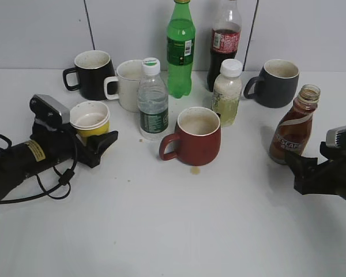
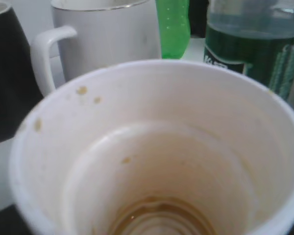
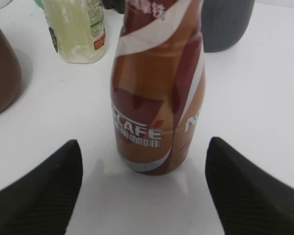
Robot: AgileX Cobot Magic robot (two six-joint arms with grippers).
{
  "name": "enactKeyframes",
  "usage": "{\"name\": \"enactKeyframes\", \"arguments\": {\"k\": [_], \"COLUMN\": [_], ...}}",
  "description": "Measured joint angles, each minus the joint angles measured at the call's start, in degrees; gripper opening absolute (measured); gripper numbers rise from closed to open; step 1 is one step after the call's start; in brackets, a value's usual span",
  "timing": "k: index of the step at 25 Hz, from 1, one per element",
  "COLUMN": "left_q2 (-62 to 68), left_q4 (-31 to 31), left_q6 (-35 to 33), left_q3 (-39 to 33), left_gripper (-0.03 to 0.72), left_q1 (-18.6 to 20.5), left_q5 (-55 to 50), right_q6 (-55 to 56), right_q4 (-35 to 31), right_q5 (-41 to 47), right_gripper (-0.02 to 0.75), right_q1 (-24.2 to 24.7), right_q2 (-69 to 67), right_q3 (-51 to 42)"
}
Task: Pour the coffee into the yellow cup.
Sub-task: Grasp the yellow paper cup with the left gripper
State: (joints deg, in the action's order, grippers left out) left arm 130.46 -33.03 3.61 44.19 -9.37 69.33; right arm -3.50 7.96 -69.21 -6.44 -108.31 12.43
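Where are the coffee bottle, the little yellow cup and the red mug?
coffee bottle (image 1: pixel 292 135): exterior view, on its swirl label.
yellow cup (image 1: pixel 94 129): exterior view, on its yellow wall below the white rim.
red mug (image 1: pixel 199 145): exterior view, on its front wall.

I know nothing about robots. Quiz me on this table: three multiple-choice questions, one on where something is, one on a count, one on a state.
1. Where does the coffee bottle stand?
A. at the right, in front of the right gripper
B. behind the green bottle
C. inside the red mug

2. How many mugs with handles are on the table?
A. two
B. four
C. six

3. What is the state of the right gripper?
A. shut on the bottle
B. open, fingers either side of the bottle, not touching
C. holding a mug

Answers:
1 A: the right wrist view shows it straight ahead.
2 B: black, white, red, grey.
3 B: table shows between fingers and bottle.
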Motion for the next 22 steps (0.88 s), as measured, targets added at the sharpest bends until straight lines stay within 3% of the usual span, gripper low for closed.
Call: {"name": "enactKeyframes", "arguments": {"k": [4,8,12,22], "left_q2": [0.9,1.2,0.7,-6.5], "left_q4": [0.3,0.3,0.1,0.2], "left_q6": [0.0,0.0,0.0,0.0], "left_q3": [0.4,0.4,0.4,-4.0], "left_gripper": [0.557,0.449,0.4,0.389], "left_q1": [0.0,0.0,0.0,0.0], "left_q5": [-0.1,-0.1,-0.2,-0.1], "right_q6": [0.0,0.0,-0.1,0.3], "right_q4": [-0.1,-0.1,0.1,-0.1], "right_q5": [0.0,0.0,-0.1,-0.1], "right_gripper": [0.586,0.586,0.587,0.589], "right_q1": [0.0,0.0,0.0,0.0], "right_q2": [0.0,-0.1,-0.1,-4.3], "right_q3": [0.0,0.6,2.1,5.9]}}
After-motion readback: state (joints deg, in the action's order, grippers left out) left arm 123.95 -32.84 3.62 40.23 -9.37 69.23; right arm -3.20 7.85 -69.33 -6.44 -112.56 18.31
